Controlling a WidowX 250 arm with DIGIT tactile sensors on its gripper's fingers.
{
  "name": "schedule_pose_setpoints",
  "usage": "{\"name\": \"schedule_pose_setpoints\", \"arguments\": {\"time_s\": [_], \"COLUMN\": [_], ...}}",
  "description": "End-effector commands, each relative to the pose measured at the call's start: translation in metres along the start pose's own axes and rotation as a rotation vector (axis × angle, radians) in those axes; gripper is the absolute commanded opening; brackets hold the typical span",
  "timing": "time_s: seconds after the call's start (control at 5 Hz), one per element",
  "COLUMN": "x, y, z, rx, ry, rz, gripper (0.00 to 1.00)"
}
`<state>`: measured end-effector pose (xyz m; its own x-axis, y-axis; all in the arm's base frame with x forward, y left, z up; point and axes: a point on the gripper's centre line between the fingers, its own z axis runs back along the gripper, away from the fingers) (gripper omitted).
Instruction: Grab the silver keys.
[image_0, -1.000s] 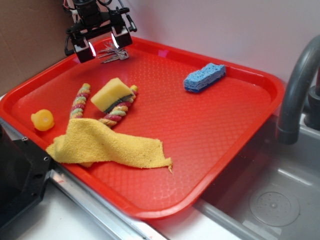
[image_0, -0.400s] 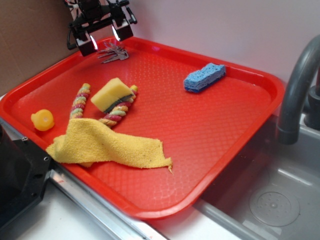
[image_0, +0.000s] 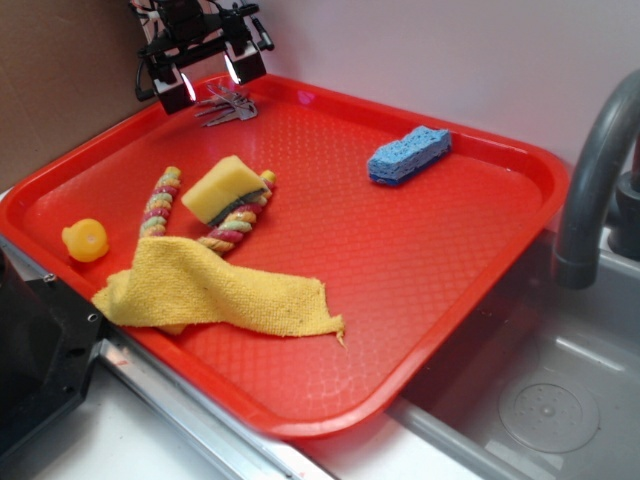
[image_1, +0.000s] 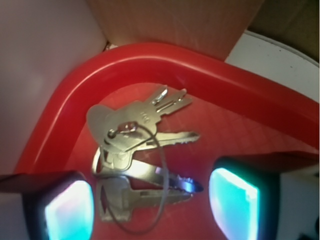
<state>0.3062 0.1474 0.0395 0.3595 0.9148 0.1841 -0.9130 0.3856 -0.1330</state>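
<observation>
The silver keys (image_0: 226, 105) lie in the tray's (image_0: 480, 290) far corner, beneath the tool (image_0: 208, 78).

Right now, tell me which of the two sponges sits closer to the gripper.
The yellow sponge, lying on the striped rope, is closer to the gripper. The blue sponge lies farther off, alone, toward the tray's far side by the faucet.

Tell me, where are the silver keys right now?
The silver keys lie in the far left corner of the red tray, just under the open gripper. In the wrist view they sit between its fingers.
</observation>
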Motion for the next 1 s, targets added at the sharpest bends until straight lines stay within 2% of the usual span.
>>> {"name": "schedule_pose_setpoints", "arguments": {"time_s": [0.0, 0.2, 0.4, 0.6, 0.8], "x": [0.028, 0.027, 0.025, 0.022, 0.019], "y": [0.004, 0.002, -0.001, -0.002, -0.003], "z": [0.007, 0.001, -0.002, -0.005, -0.005], "rx": [-0.016, 0.007, 0.007, 0.014, 0.021], "ry": [-0.052, -0.055, -0.041, -0.033, -0.036], "rz": [0.040, 0.037, 0.031, 0.041, 0.034], "gripper": [1.00, 1.00, 0.99, 0.00, 0.00]}}
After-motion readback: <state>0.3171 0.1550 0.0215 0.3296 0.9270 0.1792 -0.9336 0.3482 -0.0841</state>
